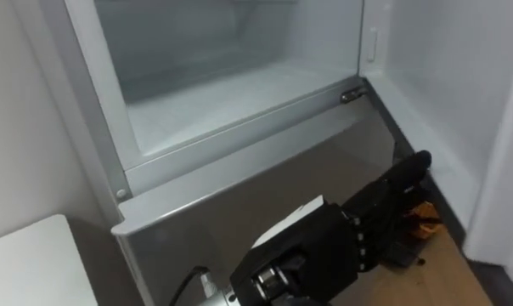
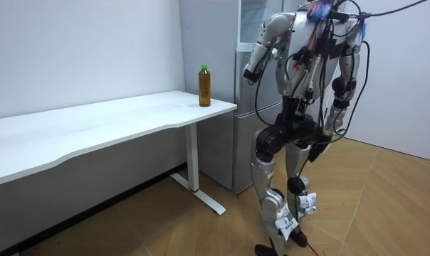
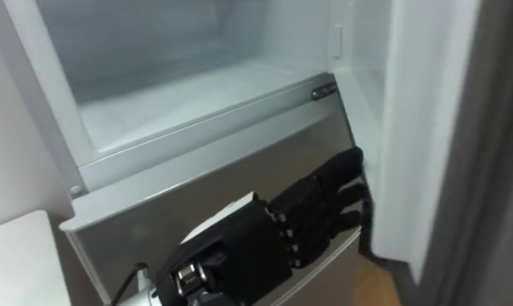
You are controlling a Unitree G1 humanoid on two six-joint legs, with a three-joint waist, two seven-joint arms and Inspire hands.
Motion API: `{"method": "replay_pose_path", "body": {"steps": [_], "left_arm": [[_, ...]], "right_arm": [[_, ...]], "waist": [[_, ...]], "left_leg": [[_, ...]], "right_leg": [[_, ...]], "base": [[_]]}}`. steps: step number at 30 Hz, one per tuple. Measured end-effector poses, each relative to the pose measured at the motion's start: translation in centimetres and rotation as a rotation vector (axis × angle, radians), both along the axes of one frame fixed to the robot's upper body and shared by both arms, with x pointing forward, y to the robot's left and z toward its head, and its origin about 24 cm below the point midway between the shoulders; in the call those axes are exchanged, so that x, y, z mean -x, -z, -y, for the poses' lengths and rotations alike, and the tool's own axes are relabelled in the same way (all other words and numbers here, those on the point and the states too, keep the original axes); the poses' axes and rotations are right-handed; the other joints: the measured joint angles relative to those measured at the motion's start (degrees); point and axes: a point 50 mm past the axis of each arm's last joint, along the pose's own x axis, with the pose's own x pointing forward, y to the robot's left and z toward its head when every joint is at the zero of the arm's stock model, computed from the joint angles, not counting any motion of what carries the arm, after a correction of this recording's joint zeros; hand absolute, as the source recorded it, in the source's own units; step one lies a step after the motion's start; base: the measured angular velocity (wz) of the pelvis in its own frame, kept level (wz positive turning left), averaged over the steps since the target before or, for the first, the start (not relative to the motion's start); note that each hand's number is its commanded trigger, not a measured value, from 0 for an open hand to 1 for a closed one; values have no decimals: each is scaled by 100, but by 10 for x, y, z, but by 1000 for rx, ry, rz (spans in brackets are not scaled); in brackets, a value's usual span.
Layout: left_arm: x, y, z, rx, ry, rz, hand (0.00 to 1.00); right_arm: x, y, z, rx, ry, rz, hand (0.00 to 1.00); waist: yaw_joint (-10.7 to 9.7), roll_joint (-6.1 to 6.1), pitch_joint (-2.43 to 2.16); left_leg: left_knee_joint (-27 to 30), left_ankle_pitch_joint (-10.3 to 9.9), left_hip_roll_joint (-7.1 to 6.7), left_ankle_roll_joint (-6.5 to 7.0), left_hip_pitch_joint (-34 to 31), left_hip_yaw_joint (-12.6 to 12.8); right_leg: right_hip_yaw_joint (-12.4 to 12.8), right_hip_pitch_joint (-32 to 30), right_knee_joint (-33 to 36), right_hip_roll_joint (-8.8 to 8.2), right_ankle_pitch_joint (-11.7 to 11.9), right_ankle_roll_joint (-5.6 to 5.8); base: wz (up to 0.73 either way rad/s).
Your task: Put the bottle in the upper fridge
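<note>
Left hand of mine was stretched flat, fingers straight and spread apart, holding nothing, before the fridge front, below its open upper compartment. My right hand hung beside me. On the table to my left stood the bottle, near the fridge-side corner. I judged a hasty grasp could topple it off that edge.

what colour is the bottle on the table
The bottle is amber-brown; room view shows it best.
</note>
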Motion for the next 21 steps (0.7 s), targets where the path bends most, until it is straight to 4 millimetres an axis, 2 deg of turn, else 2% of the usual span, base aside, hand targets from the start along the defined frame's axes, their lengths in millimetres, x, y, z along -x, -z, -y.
{"method": "replay_pose_path", "body": {"steps": [7, 9, 11, 14, 19, 21], "left_arm": [[0, 0, 0, -3, 5, 2, 0], [-1, -1, 1, -5, 9, 7, 0], [-4, 1, 0, -15, 7, -1, 0], [-9, 4, 1, -21, 2, -20, 0], [-11, -2, 5, -9, 29, -22, 0], [-12, -5, 6, -9, 33, -11, 0]], "right_arm": [[8, 1, 2, 8, 27, -35, 0], [9, 2, 3, 11, 27, -40, 0], [12, 2, 4, 14, 33, -45, 0], [13, 2, 5, 11, 36, -55, 0], [19, 0, 12, 11, 48, -73, 0], [21, 0, 13, 16, 49, -79, 0]], "waist": [[-108, 8, -1], [-166, 38, 6], [-200, 57, 17], [-262, 86, 4], [-354, 131, 12], [-454, 141, 17]], "left_leg": [[8, -5, 42, -8, 38, 74], [46, -81, 101, -132, 72, 79], [85, -107, 137, -173, 67, 127], [96, -109, 166, -175, 34, 313], [97, -108, 192, -175, -18, 376], [96, -107, 201, -176, -18, 383]], "right_leg": [[149, -45, 84, 35, 23, -7], [195, -39, 78, 105, 34, -26], [205, -53, 77, 131, 42, -40], [222, -137, 90, 156, 52, -57], [288, -218, 85, 194, 75, -94], [327, -222, 82, 210, 79, -102]], "base": [[-15], [-24], [-17], [-16], [-11], [-5]]}}
